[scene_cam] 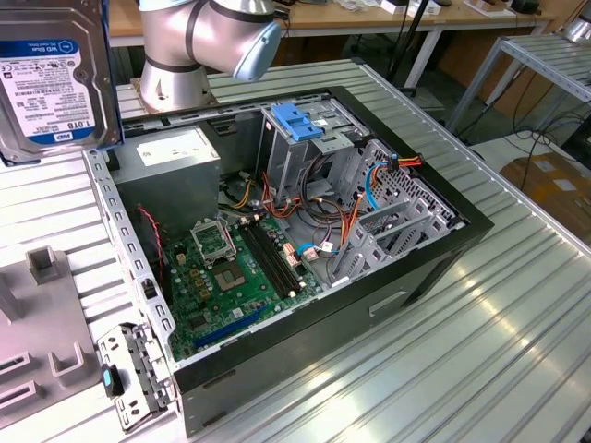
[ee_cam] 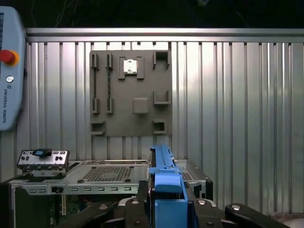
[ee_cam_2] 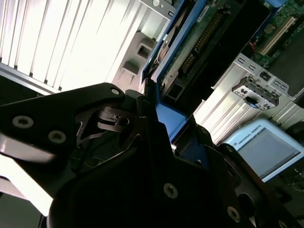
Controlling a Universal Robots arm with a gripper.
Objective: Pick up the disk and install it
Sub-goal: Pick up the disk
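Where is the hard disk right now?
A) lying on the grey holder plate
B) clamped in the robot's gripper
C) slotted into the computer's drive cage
B: the disk hangs raised in the exterior view, and in the first wrist view the gripper grips its blue rail.

On my exterior view, the disk (scene_cam: 55, 69) at the exterior view's left carries a white label (scene_cam: 51, 88) with a blue top band. It has rows of small print, one bolder line of characters and barcodes. Farther in, the power supply (scene_cam: 171, 180) inside the case has a pale printed sticker (scene_cam: 175, 148), too small for me to read. In both wrist views the teach pendant (ee_cam: 9, 57) (ee_cam_2: 266, 149) bears a short line of maker's lettering (ee_cam: 10, 102) on its pale casing.
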